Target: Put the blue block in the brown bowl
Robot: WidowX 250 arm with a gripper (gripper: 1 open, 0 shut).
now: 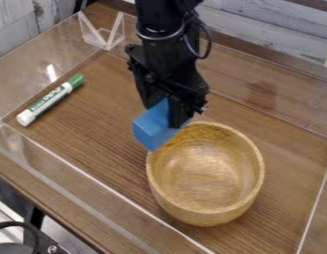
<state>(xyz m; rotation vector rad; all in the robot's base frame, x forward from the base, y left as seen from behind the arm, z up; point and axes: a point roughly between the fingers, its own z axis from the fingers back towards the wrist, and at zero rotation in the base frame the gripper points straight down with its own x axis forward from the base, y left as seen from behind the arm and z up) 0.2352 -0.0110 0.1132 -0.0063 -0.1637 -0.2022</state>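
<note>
A single fixed view looks down at an angle from above and in front of the table, fairly near, with the arm entering from the upper centre of the frame and the table's near edge cutting across the lower left

The gripper points down with the blue block between its jaws, just beside the far-left rim of the brown bowl. The thick rim stands directly in the way toward the hollow — the block's lower part looks close to the rim's height. The hollow itself is free and wide. Left of the gripper the wooden table is bare as far as the green-and-white marker, well apart. A clear low wall borders the table on the near side, and a clear stand is behind the arm.
</note>
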